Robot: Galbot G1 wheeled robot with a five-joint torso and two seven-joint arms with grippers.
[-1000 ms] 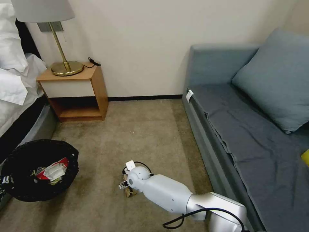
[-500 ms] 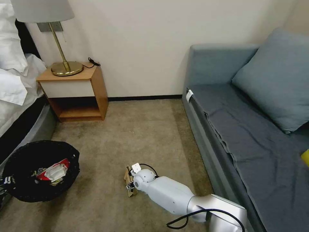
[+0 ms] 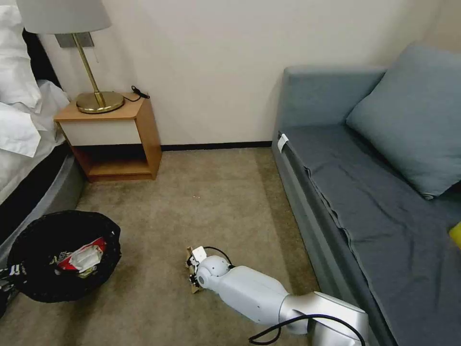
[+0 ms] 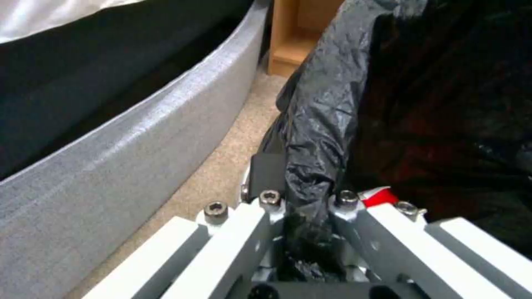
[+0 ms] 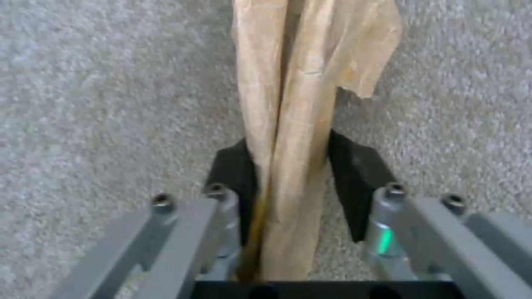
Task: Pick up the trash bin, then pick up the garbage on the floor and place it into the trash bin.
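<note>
The trash bin [image 3: 29, 283], lined with a crinkled black bag, hangs at the lower left just above the carpet. My left gripper [image 4: 302, 195] is shut on its bagged rim [image 4: 321, 124]. A red-and-white packet [image 3: 79, 257] lies inside the bin, and its red corner [image 4: 378, 195] shows past the fingers. Low over the carpet in the middle, my right gripper [image 3: 193, 275] is closing on a crumpled piece of brown paper [image 3: 190, 252]. The paper [image 5: 288, 104] lies between the black pads [image 5: 355, 174] and sticks out past them toward the floor.
A bed [image 3: 29, 158] runs along the left, with a wooden nightstand [image 3: 113, 139] and a brass lamp [image 3: 98, 98] at the wall. A grey-blue sofa [image 3: 365, 202] with a cushion lines the right side. Open carpet [image 3: 206, 192] lies between them.
My right gripper has shifted slightly to the right and is closing on the brown paper. The bin in my left gripper has drifted a little to the right.
</note>
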